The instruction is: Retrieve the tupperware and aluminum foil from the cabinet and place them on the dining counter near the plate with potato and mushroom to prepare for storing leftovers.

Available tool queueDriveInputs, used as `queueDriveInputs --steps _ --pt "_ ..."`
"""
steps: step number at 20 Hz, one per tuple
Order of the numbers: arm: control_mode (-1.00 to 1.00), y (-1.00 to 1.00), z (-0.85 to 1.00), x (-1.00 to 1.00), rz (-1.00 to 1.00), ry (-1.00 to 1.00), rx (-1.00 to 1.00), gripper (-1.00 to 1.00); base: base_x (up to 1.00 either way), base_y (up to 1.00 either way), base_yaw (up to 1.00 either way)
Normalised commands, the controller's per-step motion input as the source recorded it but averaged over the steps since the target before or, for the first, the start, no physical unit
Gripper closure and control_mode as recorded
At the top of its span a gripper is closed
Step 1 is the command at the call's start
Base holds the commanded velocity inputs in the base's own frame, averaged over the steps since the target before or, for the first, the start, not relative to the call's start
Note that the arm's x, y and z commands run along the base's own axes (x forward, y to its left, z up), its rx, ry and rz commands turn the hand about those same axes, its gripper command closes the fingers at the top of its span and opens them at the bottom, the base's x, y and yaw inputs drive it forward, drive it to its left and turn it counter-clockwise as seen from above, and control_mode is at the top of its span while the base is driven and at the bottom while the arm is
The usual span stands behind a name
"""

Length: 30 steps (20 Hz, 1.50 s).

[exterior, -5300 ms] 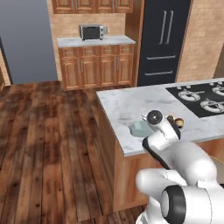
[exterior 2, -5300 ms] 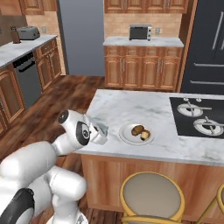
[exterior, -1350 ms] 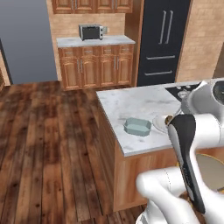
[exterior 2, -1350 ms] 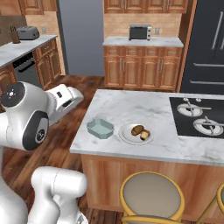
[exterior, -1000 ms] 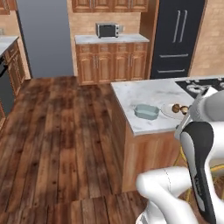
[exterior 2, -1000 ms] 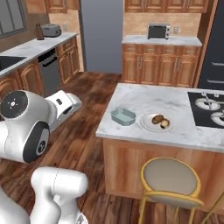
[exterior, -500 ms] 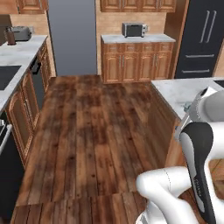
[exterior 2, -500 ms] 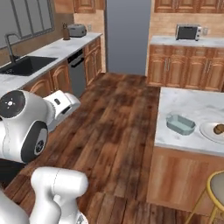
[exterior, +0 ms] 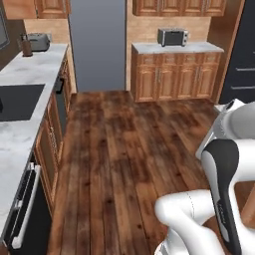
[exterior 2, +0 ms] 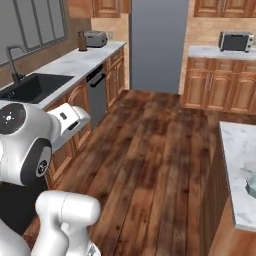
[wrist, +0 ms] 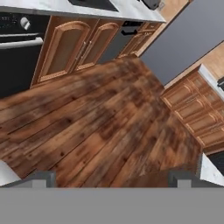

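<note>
Wooden floor (exterior: 119, 164) spreads mid-frame; the tupperware (exterior 2: 251, 186) sits at the right edge on the dining counter (exterior 2: 239, 150). End effector (wrist: 111, 178) fingers are held apart, empty. Cabinet alignment should be settled before reaching for the foil.

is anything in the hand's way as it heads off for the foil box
Nothing visible. The open, empty hand looks out over bare dark wooden plank floor, with orange-brown base cabinets off to one side. The foil box itself cannot be seen yet.
</note>
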Motion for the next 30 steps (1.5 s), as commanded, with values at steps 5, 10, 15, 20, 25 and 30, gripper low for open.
queueDriveInputs --steps 5,10,15,20,25,30 --pt "1.00 0.00 0.00 0.00 0.00 0.00 0.00 -1.00 1.00 0.08 0.05" --pt "1.00 0.00 0.00 0.00 0.00 0.00 0.00 -1.00 1.00 -0.12 0.24" --pt "1.00 0.00 0.00 0.00 0.00 0.00 0.00 -1.00 1.00 -0.24 0.27" --pt "1.00 0.00 0.00 0.00 0.00 0.00 0.00 -1.00 1.00 -0.33 0.25" --pt "1.00 0.00 0.00 0.00 0.00 0.00 0.00 -1.00 1.00 -0.33 0.26" --pt "1.00 0.00 0.00 0.00 0.00 0.00 0.00 -1.00 1.00 -0.40 0.31"
